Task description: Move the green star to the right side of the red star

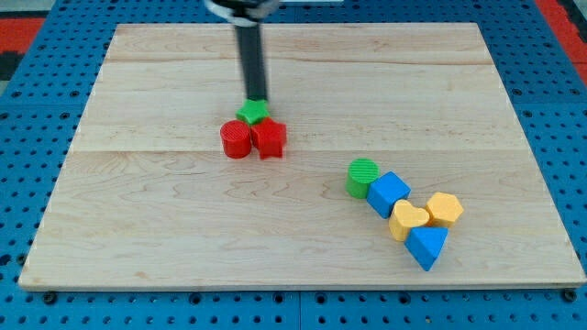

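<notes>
At the upper middle of the board, my tip, a bare rod grasping nothing, touches the top edge of the green star. That star sits just below the tip, wedged against the red cylinder and red star. Best to swing round its left flank and sweep it rightward, clear of the red star.

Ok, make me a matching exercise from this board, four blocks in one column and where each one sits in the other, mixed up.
Blocks:
1. green star
2. red cylinder
3. green cylinder
4. blue triangle

Places:
A. nearest the view's bottom, at the end of the right-hand cluster
B. touching my tip, above the two red blocks
C. left of the blue cube
D. left of the red star

Pairs: 1-B, 2-D, 3-C, 4-A
</notes>
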